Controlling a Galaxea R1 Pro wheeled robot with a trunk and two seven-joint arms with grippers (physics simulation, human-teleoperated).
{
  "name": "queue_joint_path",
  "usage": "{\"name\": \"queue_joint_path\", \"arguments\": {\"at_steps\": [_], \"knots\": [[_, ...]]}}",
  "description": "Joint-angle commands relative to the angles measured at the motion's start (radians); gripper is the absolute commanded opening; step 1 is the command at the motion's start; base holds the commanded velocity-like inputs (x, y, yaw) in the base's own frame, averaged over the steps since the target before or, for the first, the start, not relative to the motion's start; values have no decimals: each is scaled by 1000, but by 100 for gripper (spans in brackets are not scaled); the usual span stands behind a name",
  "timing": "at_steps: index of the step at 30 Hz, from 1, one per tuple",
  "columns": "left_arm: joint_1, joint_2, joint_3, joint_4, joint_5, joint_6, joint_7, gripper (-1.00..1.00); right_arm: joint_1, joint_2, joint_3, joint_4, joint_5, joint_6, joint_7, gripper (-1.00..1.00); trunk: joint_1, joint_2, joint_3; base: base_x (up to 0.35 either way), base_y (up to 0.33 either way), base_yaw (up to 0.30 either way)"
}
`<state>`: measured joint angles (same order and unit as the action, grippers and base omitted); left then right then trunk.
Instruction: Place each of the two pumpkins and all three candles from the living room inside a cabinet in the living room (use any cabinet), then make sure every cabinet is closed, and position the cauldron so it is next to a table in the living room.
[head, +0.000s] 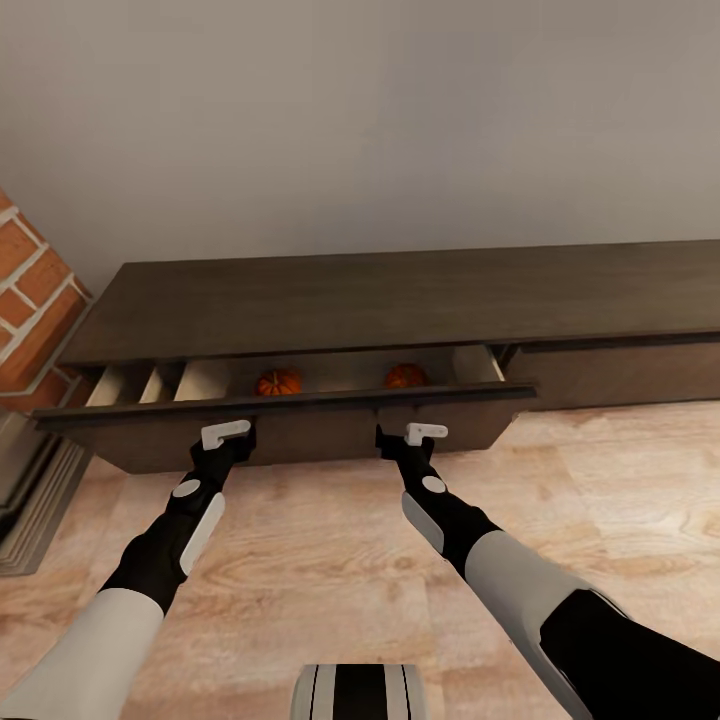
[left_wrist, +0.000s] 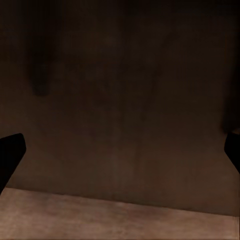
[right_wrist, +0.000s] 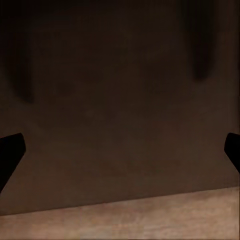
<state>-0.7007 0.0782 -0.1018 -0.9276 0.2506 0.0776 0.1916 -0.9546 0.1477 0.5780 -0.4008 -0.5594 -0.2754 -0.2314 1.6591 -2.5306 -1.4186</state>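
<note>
Cabinet (head: 400, 295) drawer ajar, two pumpkins (head: 278, 382) inside; both grippers (head: 228, 440) spread wide against drawer front; wood floor (head: 330, 580).

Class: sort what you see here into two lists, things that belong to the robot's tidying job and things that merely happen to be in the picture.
Part of the job:
- left pumpkin, in the open drawer
- right pumpkin, same drawer
- cabinet, drawer front pulled out
- left gripper and right gripper, at the drawer front

Just there:
- brick wall
- wooden floor
- grey wall
</note>
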Motion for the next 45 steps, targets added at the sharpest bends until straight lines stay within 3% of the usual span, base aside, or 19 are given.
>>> {"name": "queue_joint_path", "arguments": {"at_steps": [1, 15, 45], "knots": [[0, 2, -6, -2, 9, 4, 8, 100, -1, 0, 9, 0, -8, -4, -6, 100, 0, 0, -1, 284, 0, 0], [0, 2, -6, -2, 10, 3, 8, 100, -1, 0, 8, 0, -8, -4, -6, 100, 0, 0, -1, 268, 0, 0], [0, 5, -6, -2, 10, 3, 8, 100, -1, 0, 9, 0, -8, -2, -6, 100, 0, 0, -1, 15, 0, 0]]}}
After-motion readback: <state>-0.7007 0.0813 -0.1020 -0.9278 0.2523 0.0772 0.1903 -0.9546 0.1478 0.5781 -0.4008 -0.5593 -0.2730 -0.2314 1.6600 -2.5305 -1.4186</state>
